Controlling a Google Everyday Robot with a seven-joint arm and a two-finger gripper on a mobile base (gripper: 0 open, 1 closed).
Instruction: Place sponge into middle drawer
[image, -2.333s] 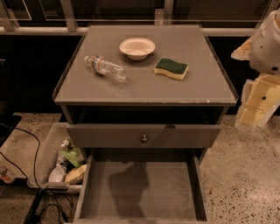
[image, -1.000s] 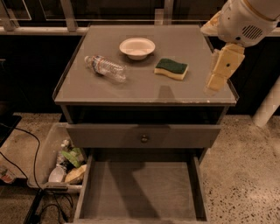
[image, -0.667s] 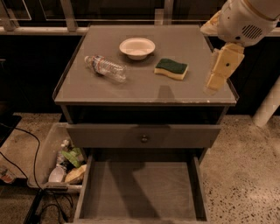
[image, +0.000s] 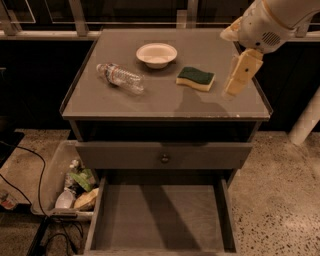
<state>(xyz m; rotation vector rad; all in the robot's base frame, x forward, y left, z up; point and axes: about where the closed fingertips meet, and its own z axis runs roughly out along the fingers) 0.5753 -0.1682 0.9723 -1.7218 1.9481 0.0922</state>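
Cream-coloured gripper (image: 233, 89) hangs near the sponge (image: 195, 79), touching nothing; it is fully open.

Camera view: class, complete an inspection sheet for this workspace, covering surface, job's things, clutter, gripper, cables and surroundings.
Surface: cabinet top, flat, carrying three items.
Job's things: sponge lies green side up on the top, right of centre; middle drawer pulled out below, nothing seen inside.
Clutter: white bowl and plastic bottle on its side, both on the top.
Gripper: gripper hangs over the top's right edge, beside the sponge, apart from it.
Cables: black cable on the floor, left.
Surroundings: bin of rubbish left of the drawer.
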